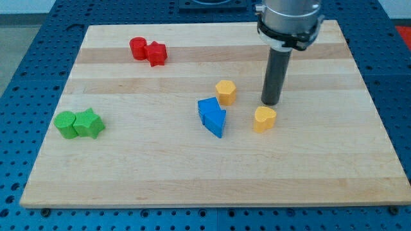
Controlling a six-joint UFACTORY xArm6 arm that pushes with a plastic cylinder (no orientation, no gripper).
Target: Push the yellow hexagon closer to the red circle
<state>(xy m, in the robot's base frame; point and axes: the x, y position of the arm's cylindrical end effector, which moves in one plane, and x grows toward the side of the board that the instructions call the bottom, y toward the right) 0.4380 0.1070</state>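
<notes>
In the single camera view, you can see that the push has hardly got anywhere, by my judgement: the small yellow hexagon block (225, 92) sits near mid-board, well apart from the red circle block (138, 48), which lies far off toward the view's top left. Nearly the whole distance looks left to cover.

My tip (271, 102), the lower end of the dark rod, rests on the pale wooden board (192, 173) and stands free. It touches no block; there is nothing to open or close on this tool, so it is simply a bare rod clear of everything.

From my tip, the yellow hexagon is near on the view's left and slightly toward the top. The yellow heart-shaped block (264, 119) is just beside my tip, toward the view's bottom. The blue blocks (212, 116), two pressed together with shapes you cannot cleanly separate, lie farther to the left and a little lower.

The red circle touches a red star-like block (157, 53) on its right side. Far left of my tip sit two green blocks (79, 124), also touching.

The hexagon is squat and stands upright on a flat face, so it has no real long axis. Which way its corners point is too small to tell.
</notes>
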